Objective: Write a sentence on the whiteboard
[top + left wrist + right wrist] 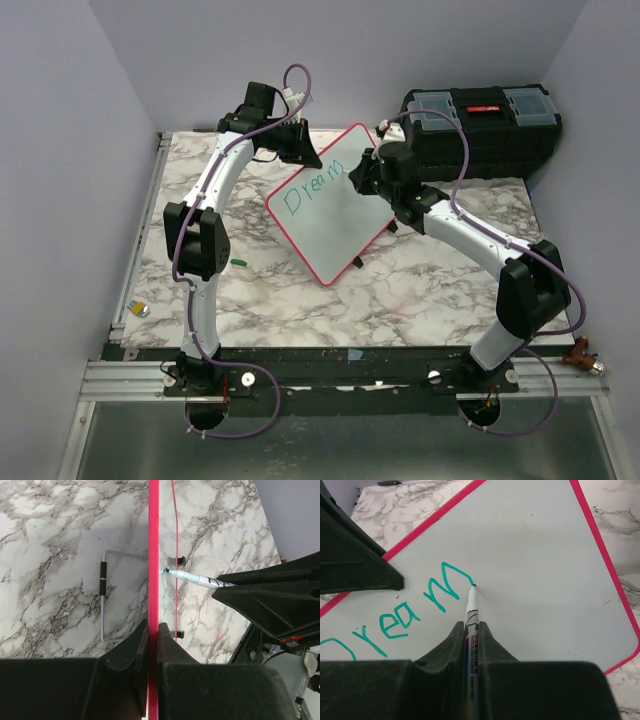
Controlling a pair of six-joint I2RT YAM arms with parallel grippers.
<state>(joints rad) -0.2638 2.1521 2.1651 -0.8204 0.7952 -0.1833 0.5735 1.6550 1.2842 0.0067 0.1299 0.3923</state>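
The whiteboard with a red-pink rim stands tilted on the marble table. My left gripper is shut on its top rim, seen edge-on in the left wrist view. My right gripper is shut on a white marker with a green tip. The tip touches the board at the end of the last stroke of the "m". The sentence in green reads "Dream" in one line; it also shows in the top view. The marker shows in the left wrist view too.
A black toolbox stands at the back right, close behind my right arm. A small green cap lies on the table left of the board. A small yellow-grey object sits at the left edge. The board's wire stand rests behind it.
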